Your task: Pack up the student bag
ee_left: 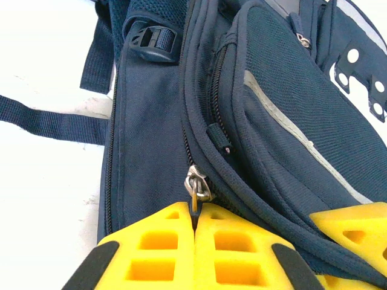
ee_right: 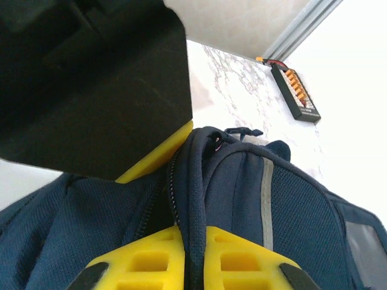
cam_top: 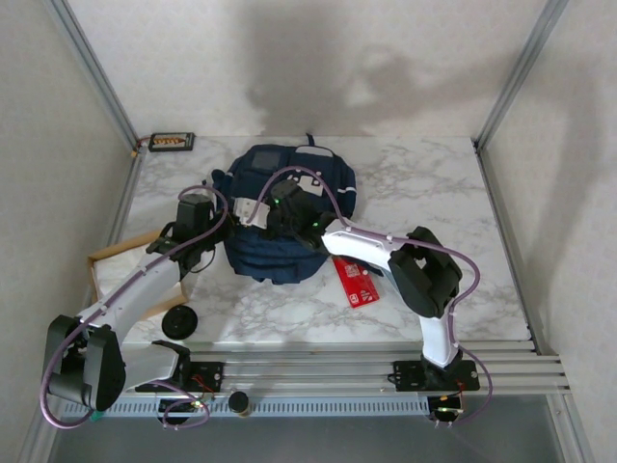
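Marble table (cam_top: pixel 434 193) with student bag (cam_top: pixel 260 258) lying at mid-table, front pocket up. Left gripper (ee_left: pixel 195 211) pinched fully shut on the metal zipper pull (ee_left: pixel 198 186) at the bag's side. Right gripper (ee_right: pixel 193 232) closing over a fabric ridge of the bag, beside a zipper line.

The student bag (cam_top: pixel 289 217) fills the middle of the tabletop (cam_top: pixel 453 193); right of it the marble lies bare to the edge, the widest way through; there is next to no room behind the bag, and a black strip (cam_top: pixel 172 142) with orange parts at the back-left corner; the left is tight: a cardboard box (cam_top: pixel 120 265), a black disc (cam_top: pixel 180 321) and the left arm (cam_top: pixel 145 285) crowd it; a red card (cam_top: pixel 355 282) lies at the bag's front right, partly under the right arm (cam_top: pixel 376 253); the 2 arms reach in over the bag from either side.
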{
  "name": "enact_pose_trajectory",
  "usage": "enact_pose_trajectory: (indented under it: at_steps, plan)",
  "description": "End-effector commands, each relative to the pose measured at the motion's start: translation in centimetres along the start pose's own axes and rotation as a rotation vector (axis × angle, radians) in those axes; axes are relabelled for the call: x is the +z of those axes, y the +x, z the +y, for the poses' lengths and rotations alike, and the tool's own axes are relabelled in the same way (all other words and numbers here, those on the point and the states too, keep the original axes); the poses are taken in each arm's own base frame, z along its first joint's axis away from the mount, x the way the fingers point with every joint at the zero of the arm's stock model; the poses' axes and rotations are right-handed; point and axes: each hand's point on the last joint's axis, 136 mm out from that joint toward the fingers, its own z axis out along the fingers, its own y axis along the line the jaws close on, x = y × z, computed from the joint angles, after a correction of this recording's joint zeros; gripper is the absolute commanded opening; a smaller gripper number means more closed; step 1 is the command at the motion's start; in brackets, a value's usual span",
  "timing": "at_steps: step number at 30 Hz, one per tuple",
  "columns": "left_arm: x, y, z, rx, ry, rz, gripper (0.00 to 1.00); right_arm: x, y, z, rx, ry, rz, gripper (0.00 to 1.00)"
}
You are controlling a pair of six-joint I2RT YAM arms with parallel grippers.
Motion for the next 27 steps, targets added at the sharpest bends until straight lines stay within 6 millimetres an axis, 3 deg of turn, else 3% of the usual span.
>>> enact_pose_trajectory:
  at_steps: [1, 5, 9, 13, 19, 27]
  plan:
    - [-1.4, -1.4, 0.0, -0.022, -0.01, -0.076, 0.0, -1.5, -1.3, -0.8, -0.098, 0.047, -0.037, 0.01]
    - [-2.2, -1.0, 1.1, -0.043, -0.052, -0.074, 0.0, -4.6, -1.7, -0.4, -0.155, -0.005, -0.101, 0.0]
    - [-2.6, 0.2, 1.1, -0.015, -0.048, -0.014, 0.0, -8.1, -1.4, -0.8, -0.171, -0.06, -0.165, 0.0]
    - [-2.7, 0.1, 1.1, -0.007, -0.044, -0.021, 0.0, -10.6, -0.5, -1.4, -0.133, -0.102, -0.195, 0.0]
    - [-2.3, -1.4, 1.6, 0.015, -0.093, -0.054, 0.0, -12.3, 0.8, -1.4, -0.137, -0.112, -0.184, 0.0]
    - [0.2, -3.5, 2.0, -0.028, -0.116, -0.102, 0.0, -12.3, 1.0, -0.5, -0.115, -0.158, -0.195, 0.0]
